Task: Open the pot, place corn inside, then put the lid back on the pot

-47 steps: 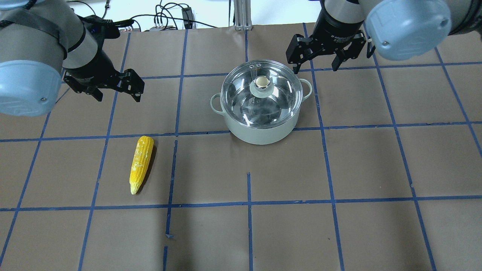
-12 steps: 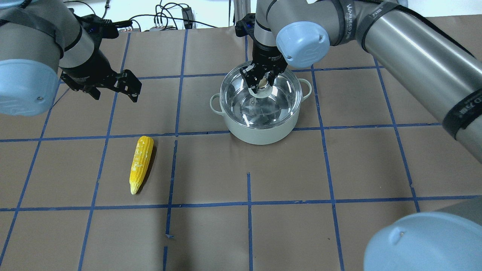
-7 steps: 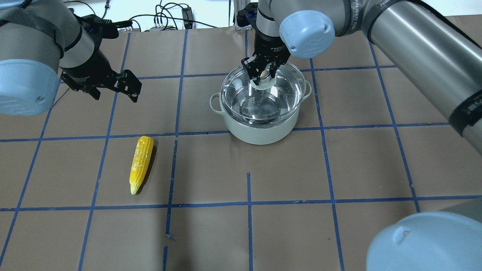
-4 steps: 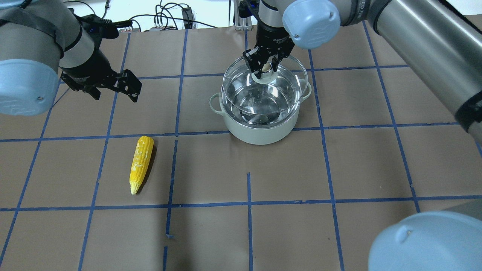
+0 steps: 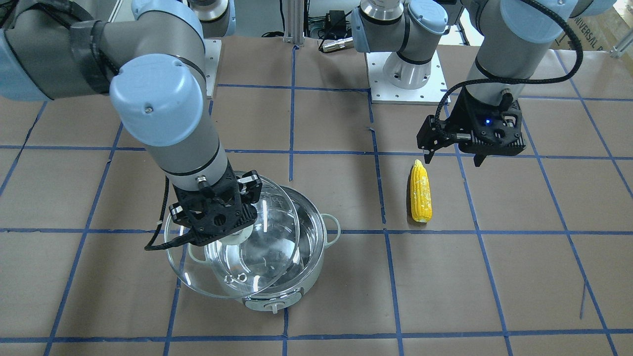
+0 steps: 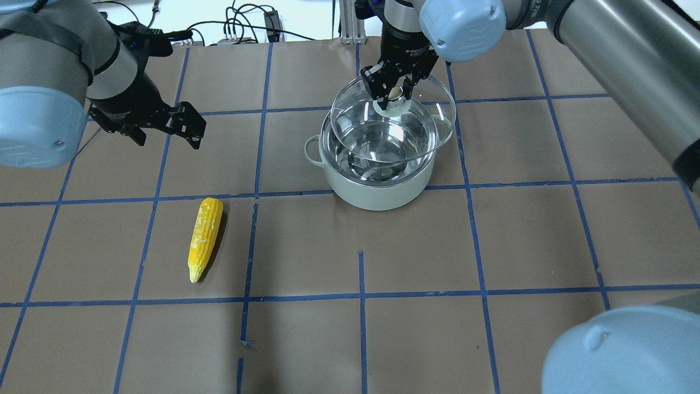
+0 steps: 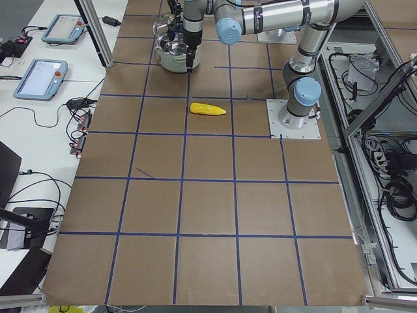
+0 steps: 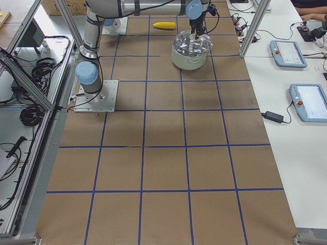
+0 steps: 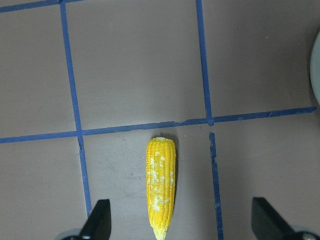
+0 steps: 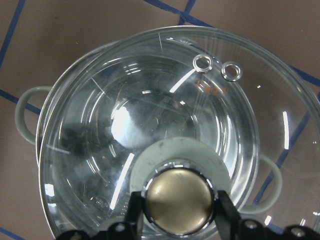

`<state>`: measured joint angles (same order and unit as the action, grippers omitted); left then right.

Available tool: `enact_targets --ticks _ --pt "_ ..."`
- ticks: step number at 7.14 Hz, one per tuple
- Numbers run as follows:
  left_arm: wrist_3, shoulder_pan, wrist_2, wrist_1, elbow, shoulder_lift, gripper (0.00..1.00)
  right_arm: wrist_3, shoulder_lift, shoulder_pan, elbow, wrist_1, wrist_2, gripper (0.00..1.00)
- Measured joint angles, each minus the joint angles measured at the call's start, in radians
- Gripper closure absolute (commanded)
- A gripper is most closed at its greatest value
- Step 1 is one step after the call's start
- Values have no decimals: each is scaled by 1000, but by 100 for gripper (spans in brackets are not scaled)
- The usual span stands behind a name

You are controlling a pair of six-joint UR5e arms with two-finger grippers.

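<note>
1. The right claw (image 6: 394, 93) is shut tight on the gold knob (image 10: 177, 202) of the glass lid (image 6: 394, 128).
2. A moment ago the lid sat flat on the green pot (image 6: 377, 194). Now it is up in the air and tipped a little.
3. Seen from above, the lid has also slid toward 1 o'clock of the pot. Most of it still hangs over the pot.
4. So the pot is only partly open. Its shiny inside looks empty.
5. The corn (image 6: 205, 238) lies flat on the table (image 6: 492, 246), at about 8 o'clock from the pot and well apart from it. It has not moved.
6. The left claw (image 6: 170, 134) is wide open and holds nothing. It hangs in the air at about 11 o'clock of the corn, in the same spot as before.
7. I think the lid must go off to the side next. Then the left claw can go down for the corn.
</note>
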<state>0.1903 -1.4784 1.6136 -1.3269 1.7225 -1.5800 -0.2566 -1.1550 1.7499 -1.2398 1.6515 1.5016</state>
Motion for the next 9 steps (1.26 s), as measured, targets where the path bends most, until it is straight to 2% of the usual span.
enact_targets --ticks 4,5,7,9 --pt "90 33 3 16 33 -28 0 2 -31 -75 13 -49 4 59" --pt "151 67 2 85 91 -35 0 2 -42 -98 13 -55 5 59" --pt "265 145 -2 319 254 -43 0 0 -62 -149 13 -84 7 59" --pt "348 167 -10 414 330 -53 0 -6 -78 -198 11 -120 6 59"
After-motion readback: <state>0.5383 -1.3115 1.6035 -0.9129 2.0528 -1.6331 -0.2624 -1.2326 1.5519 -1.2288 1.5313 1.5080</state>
